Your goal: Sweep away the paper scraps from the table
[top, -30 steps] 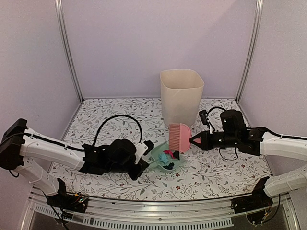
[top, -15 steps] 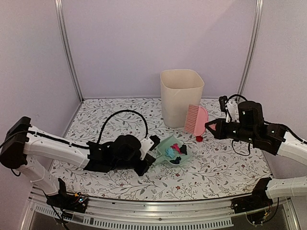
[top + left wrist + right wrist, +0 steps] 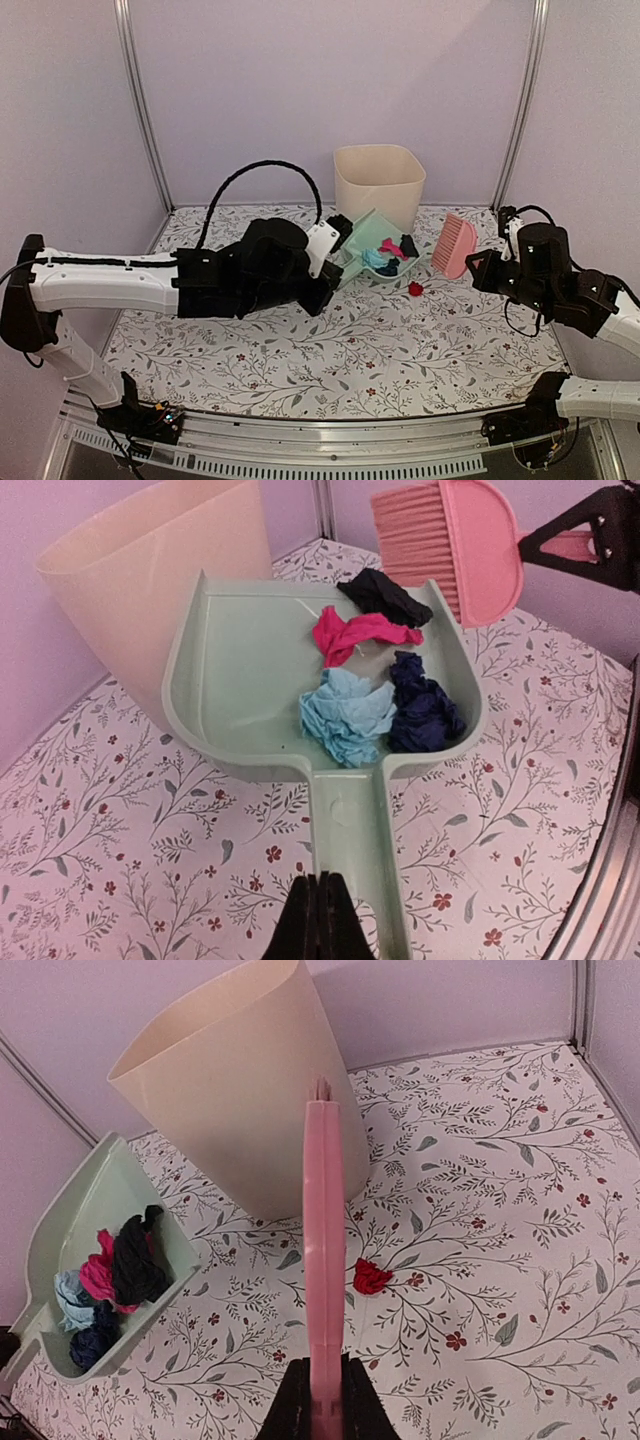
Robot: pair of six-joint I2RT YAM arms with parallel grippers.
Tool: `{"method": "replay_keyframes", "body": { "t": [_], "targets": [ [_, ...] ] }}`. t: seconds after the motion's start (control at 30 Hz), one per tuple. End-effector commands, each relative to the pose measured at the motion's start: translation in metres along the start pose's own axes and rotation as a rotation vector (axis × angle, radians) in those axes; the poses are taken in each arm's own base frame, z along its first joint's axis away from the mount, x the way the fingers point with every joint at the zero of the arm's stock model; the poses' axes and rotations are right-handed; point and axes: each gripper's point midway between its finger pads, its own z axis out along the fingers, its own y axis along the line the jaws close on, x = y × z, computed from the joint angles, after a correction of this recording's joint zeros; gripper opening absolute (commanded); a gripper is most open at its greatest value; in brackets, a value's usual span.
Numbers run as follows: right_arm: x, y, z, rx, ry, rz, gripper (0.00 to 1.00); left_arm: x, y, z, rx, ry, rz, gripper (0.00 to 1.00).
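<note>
My left gripper (image 3: pixel 338 262) (image 3: pixel 320 920) is shut on the handle of the mint-green dustpan (image 3: pixel 368 233) (image 3: pixel 240 670), held tilted above the table beside the bin. In the pan lie paper scraps: black (image 3: pixel 385 595), magenta (image 3: pixel 355 635), teal (image 3: pixel 345 715) and navy (image 3: pixel 425 710); they also show from above (image 3: pixel 386 254). One red scrap (image 3: pixel 415 289) (image 3: pixel 371 1276) lies on the floral table (image 3: pixel 400 350). My right gripper (image 3: pixel 478 266) (image 3: pixel 324 1400) is shut on the pink brush (image 3: pixel 455 245) (image 3: pixel 324 1240), right of the red scrap.
A cream waste bin (image 3: pixel 379 190) (image 3: pixel 230 1090) stands at the back centre, just behind the dustpan. A metal rail (image 3: pixel 330 432) runs along the near edge. Purple walls with metal posts close in the back and sides.
My left arm has lifted the dustpan with its scraps up and back toward the bin. My right arm has drawn the brush away to the right. A red scrap now lies on the table.
</note>
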Motion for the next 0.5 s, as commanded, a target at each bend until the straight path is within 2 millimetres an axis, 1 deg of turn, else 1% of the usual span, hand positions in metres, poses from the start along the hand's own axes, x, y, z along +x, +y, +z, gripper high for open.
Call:
{"method": "replay_keyframes", "body": {
  "t": [0.0, 0.1, 0.27, 0.47],
  "targets": [
    [-0.006, -0.015, -0.004, 0.067, -0.048, 0.029, 0.00, -0.036, 0.024, -0.009, -0.094, -0.049, 0.057, 0.00],
    [-0.005, -0.018, -0.004, 0.083, -0.051, 0.031, 0.00, -0.061, 0.041, -0.012, -0.165, -0.089, 0.076, 0.00],
    [-0.002, -0.021, -0.003, 0.092, -0.051, 0.033, 0.00, -0.101, 0.072, -0.012, -0.324, -0.140, 0.130, 0.00],
    [0.001, -0.020, 0.000, 0.089, -0.043, 0.027, 0.00, -0.135, 0.103, -0.001, -0.442, -0.149, 0.204, 0.00]
  ]
}}
